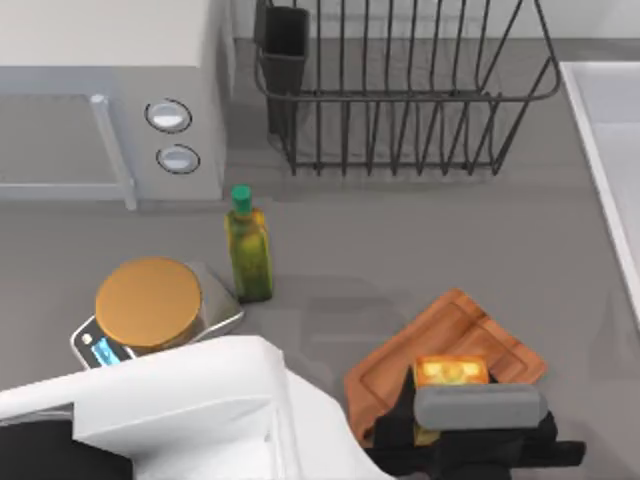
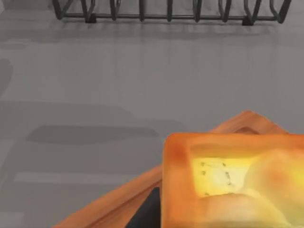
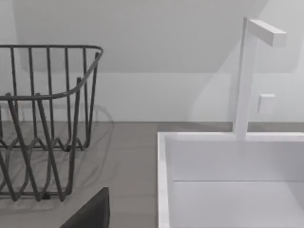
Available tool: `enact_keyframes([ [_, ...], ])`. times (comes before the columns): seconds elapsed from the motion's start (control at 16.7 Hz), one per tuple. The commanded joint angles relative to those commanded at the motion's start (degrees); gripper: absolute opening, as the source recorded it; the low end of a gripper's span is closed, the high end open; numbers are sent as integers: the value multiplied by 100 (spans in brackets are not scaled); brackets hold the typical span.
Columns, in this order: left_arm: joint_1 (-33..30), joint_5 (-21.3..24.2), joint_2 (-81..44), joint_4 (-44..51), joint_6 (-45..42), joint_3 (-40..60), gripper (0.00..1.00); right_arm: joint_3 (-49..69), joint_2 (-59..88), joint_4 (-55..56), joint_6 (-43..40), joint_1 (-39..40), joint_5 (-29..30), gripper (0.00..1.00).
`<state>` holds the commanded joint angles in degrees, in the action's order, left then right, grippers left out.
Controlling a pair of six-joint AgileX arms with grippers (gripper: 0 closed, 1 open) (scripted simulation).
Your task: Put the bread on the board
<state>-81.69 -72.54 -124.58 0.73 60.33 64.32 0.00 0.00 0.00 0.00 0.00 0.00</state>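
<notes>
The bread [image 1: 450, 371], a small golden slice with an orange-brown crust, sits over the near part of the reddish-brown board [image 1: 450, 320] at the table's front right. My left gripper [image 1: 448, 400] reaches in from the front left and is shut on the bread. Up close in the left wrist view the bread [image 2: 228, 175] hangs just above the board [image 2: 118, 199]; I cannot tell whether they touch. A dark part of my right gripper [image 3: 90, 216] shows beside the sink, parked off to the right.
An olive oil bottle [image 1: 248, 250] stands left of the board, and a silver scale [image 1: 155, 310] with a round tan top to its left. A microwave [image 1: 110, 100] sits back left and a wire dish rack [image 1: 400, 90] at the back. A white sink [image 1: 610, 150] lines the right edge.
</notes>
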Motion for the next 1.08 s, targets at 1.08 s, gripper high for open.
enact_keyframes([
  [1.08, 550, 340, -459, -2067, -1498, -275, 0, 0, 0, 0, 0, 0, 0, 100],
])
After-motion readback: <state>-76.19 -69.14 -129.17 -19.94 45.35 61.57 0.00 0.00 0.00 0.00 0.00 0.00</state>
